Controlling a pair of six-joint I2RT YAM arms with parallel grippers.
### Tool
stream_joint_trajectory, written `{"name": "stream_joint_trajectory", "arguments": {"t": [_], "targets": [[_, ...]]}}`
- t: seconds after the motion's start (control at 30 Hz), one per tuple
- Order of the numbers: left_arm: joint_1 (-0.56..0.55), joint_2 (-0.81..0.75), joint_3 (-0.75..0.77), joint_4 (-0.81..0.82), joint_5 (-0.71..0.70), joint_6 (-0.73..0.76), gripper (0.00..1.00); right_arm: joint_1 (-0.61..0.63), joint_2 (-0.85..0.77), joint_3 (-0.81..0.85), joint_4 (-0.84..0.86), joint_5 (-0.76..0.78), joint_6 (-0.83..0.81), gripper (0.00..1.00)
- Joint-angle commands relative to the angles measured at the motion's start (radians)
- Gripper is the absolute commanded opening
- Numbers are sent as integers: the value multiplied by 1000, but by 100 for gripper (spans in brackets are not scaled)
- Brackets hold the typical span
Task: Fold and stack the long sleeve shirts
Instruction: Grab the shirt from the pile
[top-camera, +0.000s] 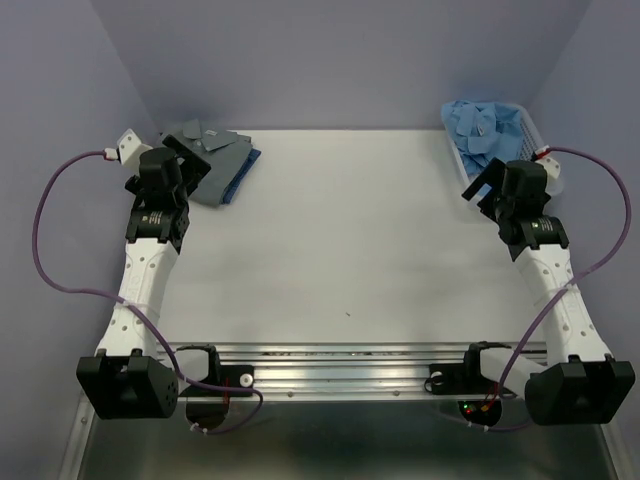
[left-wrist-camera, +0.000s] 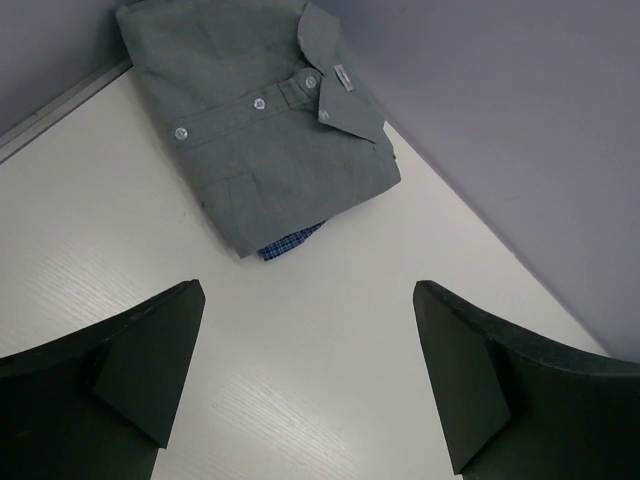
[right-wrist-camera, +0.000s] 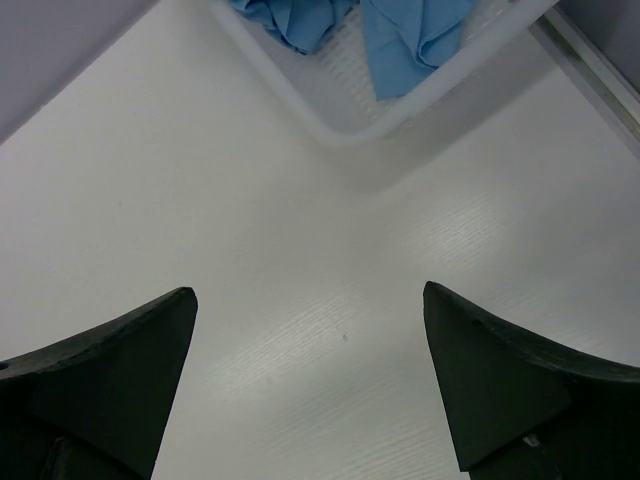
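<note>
Two shirts apparently done, stacked at far-left corner of desk (top-camera: 340, 230): grey-green shirt (left-wrist-camera: 260, 130) folded on top, buttons up, collar toward the back wall; darker blue shirt (left-wrist-camera: 290, 243) underneath, only a checked edge peeking out. One to go, by the look of it: sky-blue shirt (right-wrist-camera: 410, 35), crumpled in white mesh basket (right-wrist-camera: 340, 115) at far-right corner. Key relation: lies straight ahead of right fingers (right-wrist-camera: 480, 370), just past the basket's near wall, slightly right of centre line. No usable long axis, just a heap; fold draped nearest the wall looks the likeliest pick point. Right arm clearly nearer; left fingers (left-wrist-camera: 140, 360) well apart from it, across the whole desk, facing the stack. Both pairs spread wide, holding nothing, hovering above bare desk. Probably calls for a forward reach and dip over the wall. Writing: small label (left-wrist-camera: 343, 73) at the grey-green collar, too small to read; nothing else legible.
</note>
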Motion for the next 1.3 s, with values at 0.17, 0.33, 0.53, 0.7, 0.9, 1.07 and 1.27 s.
{"name": "stream_joint_trajectory", "arguments": {"t": [0.17, 0.33, 0.53, 0.7, 0.9, 1.07, 1.27], "targets": [[3, -24, 38, 51, -23, -16, 99, -2, 144, 158, 96, 80, -98, 100], [3, -37, 23, 48, -29, -27, 99, -2, 360, 375, 92, 166, -164, 100], [3, -44, 18, 14, -34, -40, 99, -128, 760, 760, 88, -54, -128, 100], [3, -38, 31, -10, -51, -34, 99, -207, 1088, 1091, 77, -173, -56, 100], [3, -18, 40, -30, -62, -27, 99, -226, 1431, 1415, 89, -288, -83, 100], [3, 9, 52, -45, -52, -23, 99, -226, 1478, 1335, 292, -472, -88, 100], [3, 26, 77, -59, -49, -11, 99, -248, 1432, 1348, 324, -541, -45, 1]]}}
